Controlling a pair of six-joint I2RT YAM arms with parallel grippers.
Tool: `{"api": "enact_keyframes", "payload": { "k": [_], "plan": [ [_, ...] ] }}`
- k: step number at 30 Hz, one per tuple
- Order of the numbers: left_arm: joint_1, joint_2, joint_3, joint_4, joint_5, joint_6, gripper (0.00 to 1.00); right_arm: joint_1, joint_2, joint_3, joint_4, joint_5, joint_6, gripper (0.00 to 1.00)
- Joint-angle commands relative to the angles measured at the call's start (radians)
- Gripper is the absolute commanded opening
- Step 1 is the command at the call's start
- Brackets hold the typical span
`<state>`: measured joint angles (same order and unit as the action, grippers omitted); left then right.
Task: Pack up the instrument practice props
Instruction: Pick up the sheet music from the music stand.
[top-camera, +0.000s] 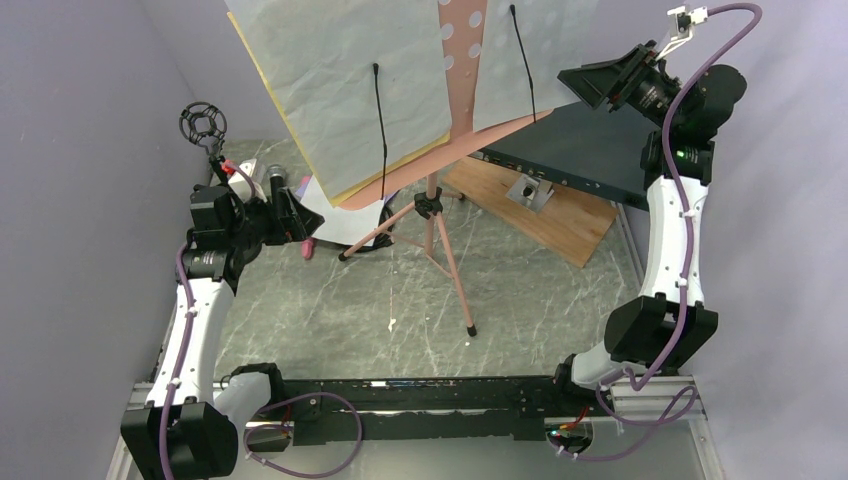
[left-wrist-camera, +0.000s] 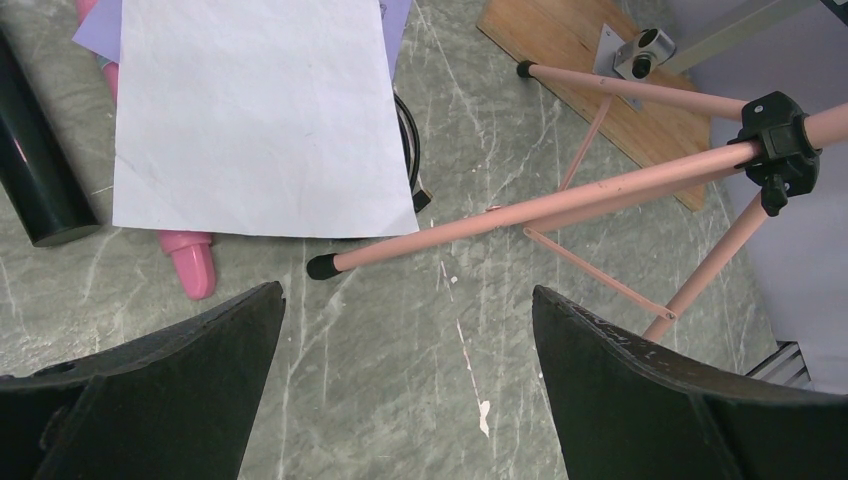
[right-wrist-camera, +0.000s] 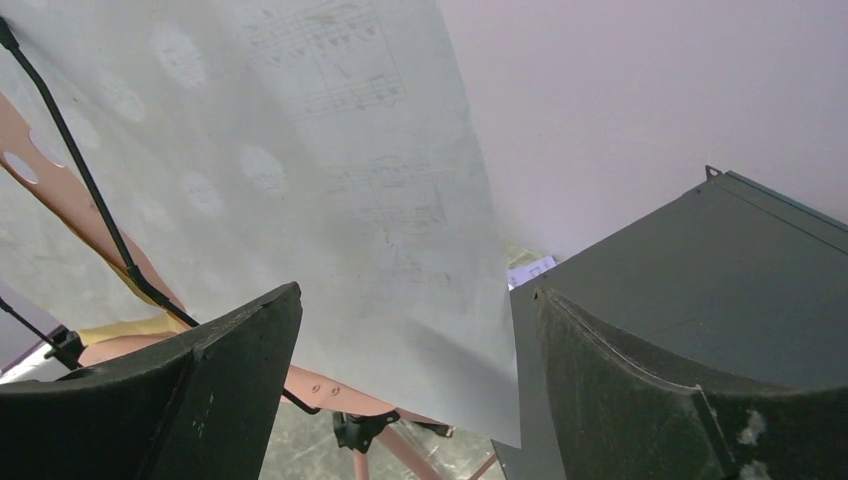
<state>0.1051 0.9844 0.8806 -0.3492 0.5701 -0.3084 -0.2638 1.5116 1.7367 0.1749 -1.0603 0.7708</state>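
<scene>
Both released, left gripper (left-wrist-camera: 408, 292) above slanting tripod leg (left-wrist-camera: 520, 210), right gripper (right-wrist-camera: 418, 292) facing white page (right-wrist-camera: 350, 200), music desk (top-camera: 463, 95) standing upright

tripod legs (top-camera: 452, 272) mid-scene; bare tabletop (top-camera: 330, 310) nearer

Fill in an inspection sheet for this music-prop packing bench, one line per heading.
Surface: grey-green marbled tabletop, veined, with small white flecks.
Job's things: pink perforated music desk upright on pink tripod legs, holding white sheet-music pages over a yellow page; loose white page partly covering a pink microphone; black cylindrical microphone; black ring-shaped mic holder.
Clutter: dark teal metal rack box partly over a brown wooden board.
Claws: left claw open above the tabletop; right claw open, straddling a hanging page's edge.
Cables: purple cables along both arms; black lead under the loose page.
Surroundings: lilac walls.
</scene>
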Motion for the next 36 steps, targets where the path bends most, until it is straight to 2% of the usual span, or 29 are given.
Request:
{"api": "enact_keyframes", "payload": {
  "k": [1,7,10,15,22,28,33,36],
  "plan": [
    [0.001,-0.004,0.003,-0.009,0.011,0.009,1.00,0.005,0.009,-0.008,0.090,-0.023,0.083,0.86],
    [0.001,-0.003,0.002,-0.009,0.010,0.009,0.99,0.007,0.016,-0.013,0.111,-0.025,0.112,0.77],
    [0.001,-0.003,0.003,-0.011,0.008,0.009,1.00,0.006,0.017,-0.019,0.127,-0.032,0.128,0.68],
    [0.001,-0.005,0.003,-0.012,0.004,0.010,1.00,0.006,0.009,-0.031,0.142,-0.039,0.146,0.36],
    [0.001,-0.011,0.003,-0.013,0.004,0.012,1.00,-0.009,-0.022,-0.038,0.145,-0.043,0.142,0.00],
    [0.000,-0.016,0.003,-0.014,0.002,0.012,0.99,-0.078,-0.057,-0.063,0.202,-0.043,0.192,0.00],
    [0.001,-0.019,0.003,-0.014,0.003,0.012,1.00,-0.184,-0.103,-0.111,0.313,-0.071,0.262,0.00],
    [0.001,-0.021,0.001,-0.013,0.014,0.009,0.99,-0.246,-0.145,-0.158,0.319,-0.083,0.249,0.00]
  ]
}}
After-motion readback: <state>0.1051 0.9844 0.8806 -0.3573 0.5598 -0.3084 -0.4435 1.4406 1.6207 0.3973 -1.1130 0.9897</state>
